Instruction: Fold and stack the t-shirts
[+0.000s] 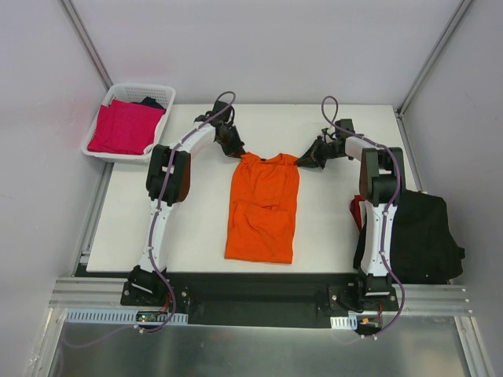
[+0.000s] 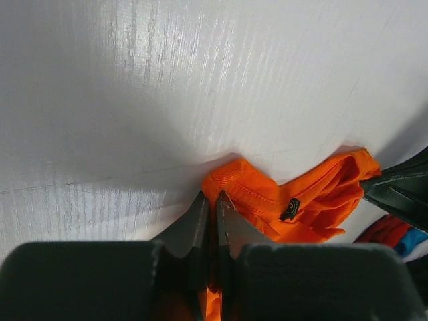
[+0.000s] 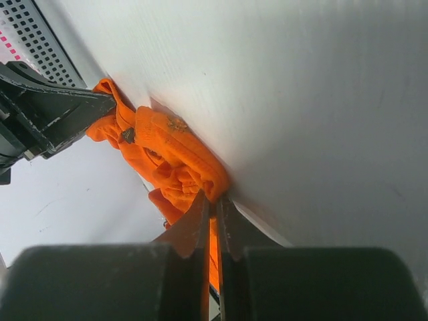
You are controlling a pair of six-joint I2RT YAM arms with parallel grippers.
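The orange t-shirt [image 1: 263,208] lies flat in the middle of the white table [image 1: 189,228], collar at the far end and hem toward the near edge; its sides look turned in, so it reads as a narrow strip, with a creased panel across its middle.

The left gripper [image 1: 236,149] sits at the far-left shoulder corner of this shirt; in the left wrist view its two fingers are drawn almost together, with only a thin slit between them, and a fold of orange cloth is pinched in that slit, the tips down at the table surface.

The right gripper [image 1: 305,161] sits at the far-right shoulder corner; its wrist view shows the same thing, fingers nearly closed on a bunched edge of orange cloth that bulges just beyond the tips. Between the two grips the collar edge sags in loose wrinkles, and a small dark label shows on it.

The black t-shirts [image 1: 424,236] lie in a heap at the right side, just beside the right arm and partly over the table's edge; a bit of red trim shows at their left side.

The white basket [image 1: 134,89] stands off the far-left corner; the magenta t-shirt [image 1: 122,127] lies folded in it, with a dark cloth at its far right.
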